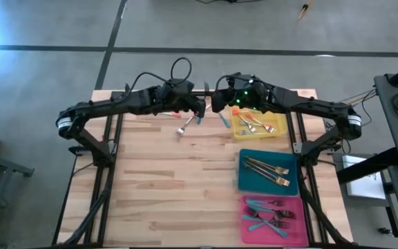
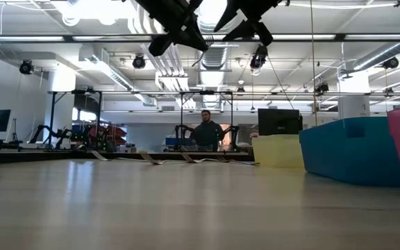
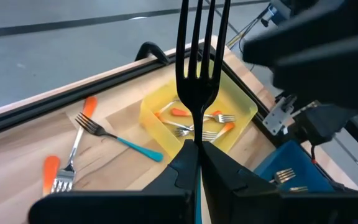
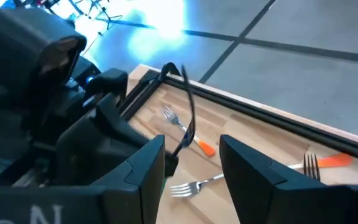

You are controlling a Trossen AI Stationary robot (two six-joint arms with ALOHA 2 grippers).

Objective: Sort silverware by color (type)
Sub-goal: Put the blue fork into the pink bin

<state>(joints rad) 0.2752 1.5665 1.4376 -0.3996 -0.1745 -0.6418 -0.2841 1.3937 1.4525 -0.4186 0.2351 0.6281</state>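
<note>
My left gripper [image 3: 199, 149] is shut on a fork [image 3: 199, 62], whose dark tines stick out past the fingertips. It hangs high over the table's far middle [image 1: 200, 111], beside my right gripper [image 1: 216, 104]. My right gripper [image 4: 191, 155] is open, with that fork still ahead of its fingertips, and I see no touch. Loose on the wood lie a teal-handled fork [image 3: 126, 142] and two orange-handled forks [image 3: 84, 107] [image 3: 51, 175]. Orange-handled forks [image 3: 185, 115] lie in the yellow tray [image 1: 244, 133]. My left gripper pinches the fork between its two fingers at the neck just under the tines [image 3: 199, 134]. A strip of teal handle [image 3: 199, 199] shows farther back between them. The fork stands nearly upright in the fingers, tines up, lifted clear of the table.
A teal tray [image 1: 246, 181] with gold-toned forks and a pink tray [image 1: 249, 225] with teal-handled forks sit along the right side, nearer than the yellow one. The two arms meet closely at the far edge. Bare wood covers the left and near parts. A person sits beyond the table [image 2: 207, 132].
</note>
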